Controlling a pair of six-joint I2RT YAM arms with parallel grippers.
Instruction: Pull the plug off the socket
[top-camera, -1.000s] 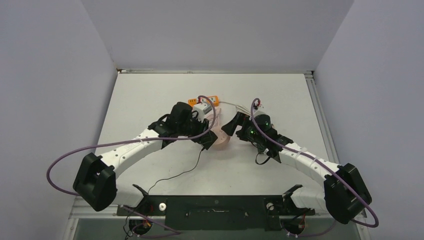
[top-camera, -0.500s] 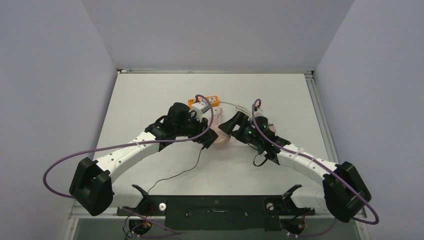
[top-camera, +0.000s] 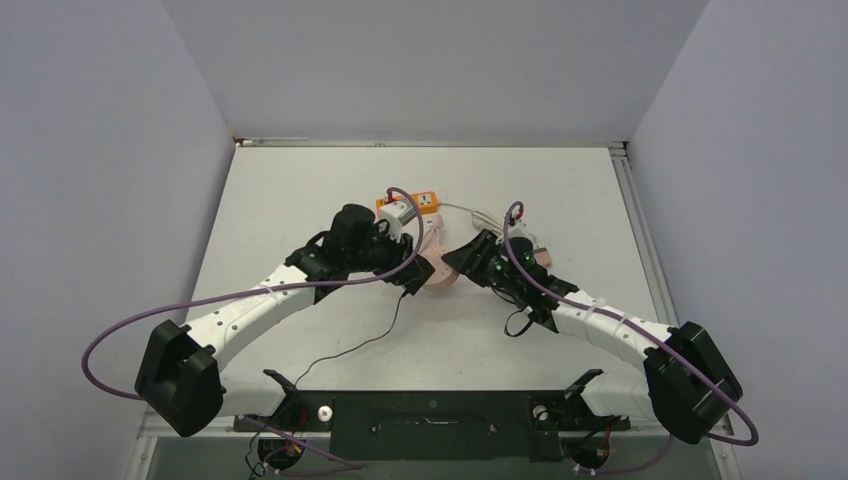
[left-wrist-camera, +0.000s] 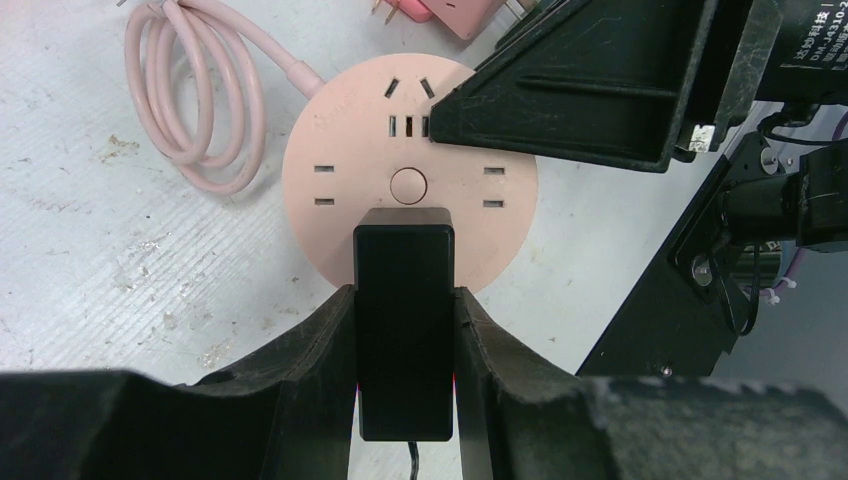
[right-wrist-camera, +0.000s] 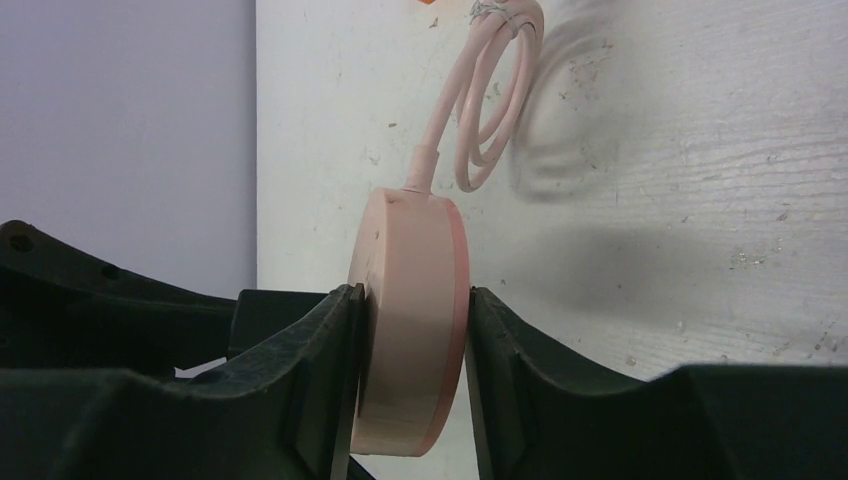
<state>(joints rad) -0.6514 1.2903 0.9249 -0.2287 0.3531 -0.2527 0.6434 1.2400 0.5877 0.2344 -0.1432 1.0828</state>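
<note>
A round pink socket (top-camera: 441, 273) is held up above mid-table between both arms, and a black plug (left-wrist-camera: 404, 250) sits in its near edge. My left gripper (left-wrist-camera: 404, 294) is shut on that plug, one finger on each side, with the plug's thin black wire (top-camera: 360, 345) trailing back toward me. The socket's face (left-wrist-camera: 350, 190) shows several empty outlets and a round button. In the right wrist view the socket (right-wrist-camera: 405, 240) is seen edge-on, with my right gripper (right-wrist-camera: 412, 300) shut across its thickness. That gripper (top-camera: 460, 262) covers the socket's far right part in the left wrist view.
The socket's pink cord (left-wrist-camera: 190, 100) is coiled just beyond it, ending in a pink plug (left-wrist-camera: 455, 12). An orange block with a white adapter (top-camera: 412, 206) lies behind the left wrist. The left wall (right-wrist-camera: 120, 120) stands past the table edge.
My right gripper has closed from wide open onto the socket's edge. The left gripper has kept its hold on the plug, and its arm has shifted slightly left.
</note>
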